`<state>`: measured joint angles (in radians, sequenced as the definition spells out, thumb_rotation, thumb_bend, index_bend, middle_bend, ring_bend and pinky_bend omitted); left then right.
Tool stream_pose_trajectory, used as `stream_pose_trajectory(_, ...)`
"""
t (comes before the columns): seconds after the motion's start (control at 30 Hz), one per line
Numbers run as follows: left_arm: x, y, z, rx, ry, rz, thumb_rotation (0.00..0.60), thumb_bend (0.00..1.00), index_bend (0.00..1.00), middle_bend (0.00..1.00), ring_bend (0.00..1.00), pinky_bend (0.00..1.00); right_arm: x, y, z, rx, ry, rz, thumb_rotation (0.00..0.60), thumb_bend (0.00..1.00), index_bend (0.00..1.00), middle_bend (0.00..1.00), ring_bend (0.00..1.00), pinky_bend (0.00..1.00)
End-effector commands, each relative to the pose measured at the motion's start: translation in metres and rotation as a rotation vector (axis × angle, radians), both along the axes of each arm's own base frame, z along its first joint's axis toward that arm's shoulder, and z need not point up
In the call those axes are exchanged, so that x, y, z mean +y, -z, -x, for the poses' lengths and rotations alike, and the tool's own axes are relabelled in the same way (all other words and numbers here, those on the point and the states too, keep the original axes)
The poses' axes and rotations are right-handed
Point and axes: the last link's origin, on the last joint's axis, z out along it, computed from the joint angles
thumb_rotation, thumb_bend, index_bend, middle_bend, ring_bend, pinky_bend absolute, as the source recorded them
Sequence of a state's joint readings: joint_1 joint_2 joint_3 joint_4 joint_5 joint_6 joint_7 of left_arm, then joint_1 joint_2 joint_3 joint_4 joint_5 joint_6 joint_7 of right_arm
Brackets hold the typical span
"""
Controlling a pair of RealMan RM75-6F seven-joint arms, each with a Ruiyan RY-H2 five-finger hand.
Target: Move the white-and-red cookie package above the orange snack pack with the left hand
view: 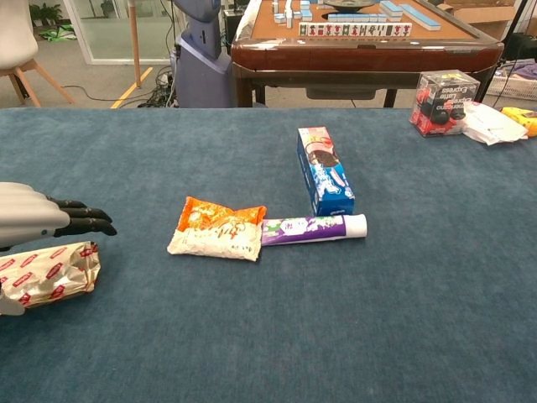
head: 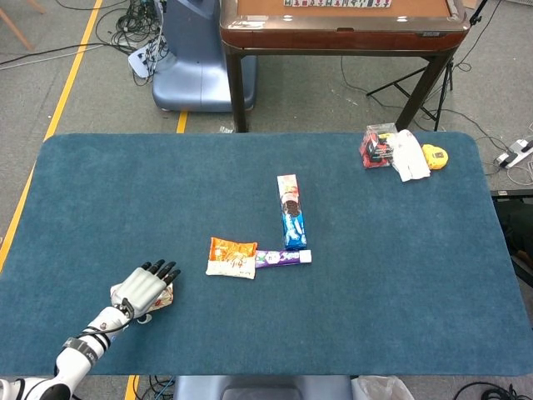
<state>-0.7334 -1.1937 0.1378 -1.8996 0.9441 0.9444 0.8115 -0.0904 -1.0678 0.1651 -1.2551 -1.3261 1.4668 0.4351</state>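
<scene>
Near the front left corner of the blue table (head: 100, 192), my left hand (head: 141, 287) hovers over the cookie package (view: 46, 274). Its fingers (view: 80, 220) are stretched out and apart, holding nothing. From the chest camera I can see a gap between the dark fingertips and the package below them, so I am not touching it there; whether my palm or thumb touches it further back I cannot tell, because that part runs off the left edge of the view. From the head camera only a small white-and-red corner of the package peeks out beside my hand, the rest being covered.

The package lies flat on the cloth, white with red marks, tipped slightly so that its right end sits a bit higher in the chest view. It is well to the left of the orange snack pack (head: 232, 256) and nearer to me than that pack, not beyond it.

The orange snack pack lies flat near the middle of the table. A purple tube (head: 284, 258) lies touching its right edge, white cap pointing away from it. A blue and pink box (head: 291, 212) lies just behind the tube's cap end. Far off at the back right corner sit a clear box (head: 377, 146), a white cloth (head: 410, 155) and something yellow (head: 435, 156).
</scene>
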Motion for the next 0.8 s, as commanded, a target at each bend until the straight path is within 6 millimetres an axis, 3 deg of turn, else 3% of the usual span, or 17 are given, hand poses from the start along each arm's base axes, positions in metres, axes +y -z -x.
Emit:
stream_pose_trajectory(0.03, -0.002, 0.002, 0.01, 0.007, -0.03, 0.01, 0.6, 0.11, 0.0, 0.0, 0.0, 0.15, 0.0, 0.0, 0.0, 0.0, -0.001, -0.001, 0.6, 0.28, 0.32, 0.3, 0.17, 0.32)
stream_pose_trajectory(0.27, -0.004, 0.003, 0.025, 0.001, -0.068, 0.005, 0.6, 0.11, 0.0, 0.0, 0.0, 0.15, -0.001, 0.001, -0.002, 0.001, -0.003, -0.003, 0.6, 0.28, 0.32, 0.3, 0.17, 0.32)
stream_pose_trajectory(0.8, 0.002, 0.007, 0.039, -0.034, -0.051, -0.068, 0.6, 0.11, 0.0, 0.0, 0.0, 0.09, -0.001, 0.003, -0.004, 0.003, -0.006, -0.006, 0.6, 0.28, 0.32, 0.3, 0.17, 0.32)
